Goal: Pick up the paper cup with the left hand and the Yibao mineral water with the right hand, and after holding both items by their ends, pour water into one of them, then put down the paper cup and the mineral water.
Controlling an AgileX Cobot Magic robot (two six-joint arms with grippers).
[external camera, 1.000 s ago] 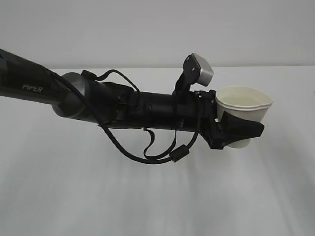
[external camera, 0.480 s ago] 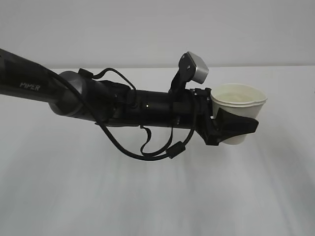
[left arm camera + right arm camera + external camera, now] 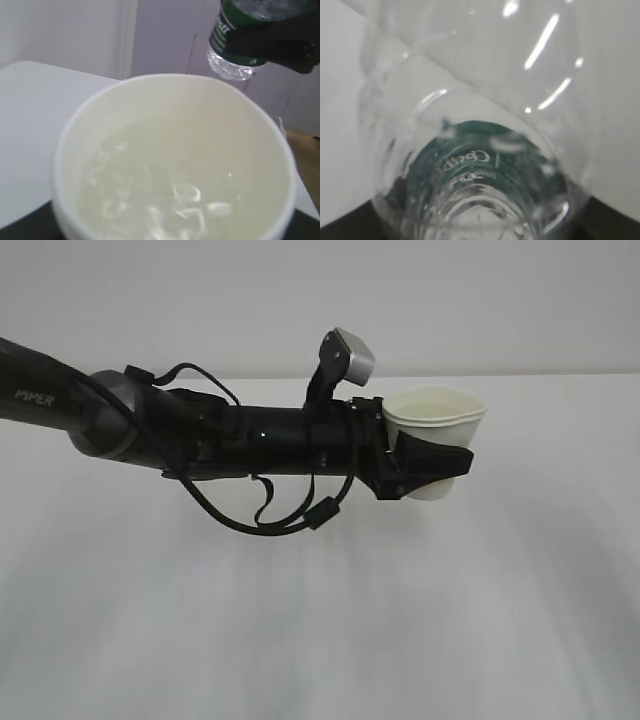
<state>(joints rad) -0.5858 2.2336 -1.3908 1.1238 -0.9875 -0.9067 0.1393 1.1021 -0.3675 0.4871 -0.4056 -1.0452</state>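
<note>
Fingers [image 3: 440,462] of the left hand [image 3: 415,468] clamp the paper cup [image 3: 436,422] right of center, level so water stays in; right hand's fingers grip the Yibao mineral water [image 3: 235,35] upper right, clear of the cup.

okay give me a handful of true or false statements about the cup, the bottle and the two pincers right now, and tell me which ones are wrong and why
1. The left pincer grips the paper cup around its side. True.
2. The paper cup is empty. False: the left wrist view shows water in it.
3. The cup stands on the table. False: it is held in the air above the table.
4. The Yibao mineral water has a dark green label. True.
5. The bottle lies on the table. False: a black pincer holds it up in the air beyond the cup.
</note>
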